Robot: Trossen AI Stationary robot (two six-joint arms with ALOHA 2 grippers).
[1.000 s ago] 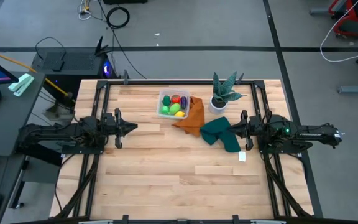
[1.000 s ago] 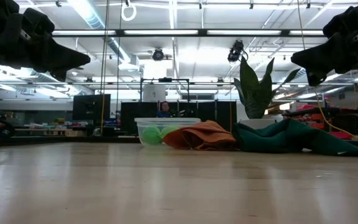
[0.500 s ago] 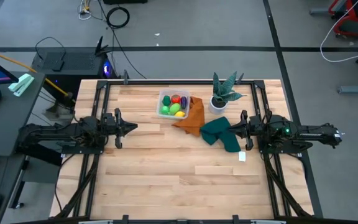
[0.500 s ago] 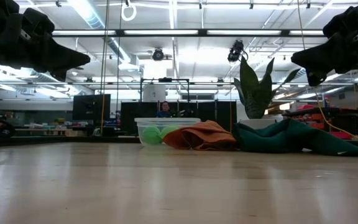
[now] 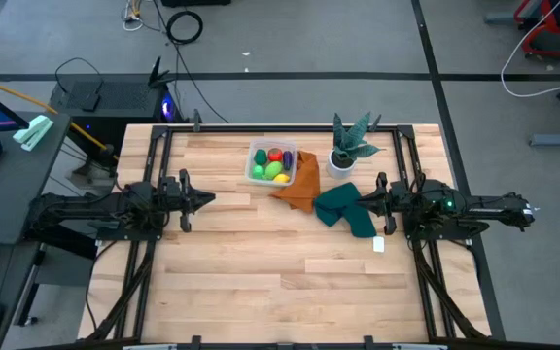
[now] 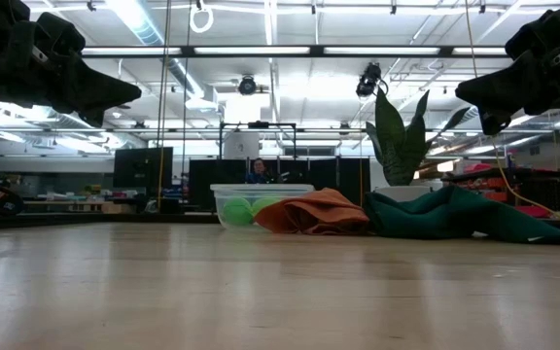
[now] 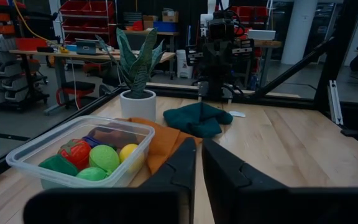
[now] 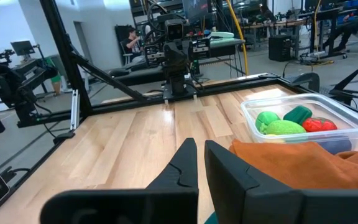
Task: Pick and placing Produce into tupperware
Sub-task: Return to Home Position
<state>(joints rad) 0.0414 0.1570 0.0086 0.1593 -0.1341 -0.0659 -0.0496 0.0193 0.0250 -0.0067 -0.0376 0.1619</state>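
The clear tupperware [image 5: 273,161] stands near the table's far edge with all the produce inside: red [image 7: 74,152], three green [image 7: 104,157], yellow [image 7: 128,152] and dark purple [image 7: 107,135] pieces. In the right wrist view the tupperware [image 8: 303,118] shows the same load. My left gripper [image 5: 207,199] hovers at the table's left side, shut, above the wood. My right gripper [image 5: 362,201] hovers at the right side, shut, over the dark green cloth. Neither touches anything.
An orange cloth [image 5: 300,184] lies against the tupperware's right side, a dark green cloth [image 5: 346,209] beside it. A potted plant [image 5: 348,146] stands near the far right. A small white tag [image 5: 378,245] lies on the wood. The near half of the table [image 5: 261,282] is bare wood.
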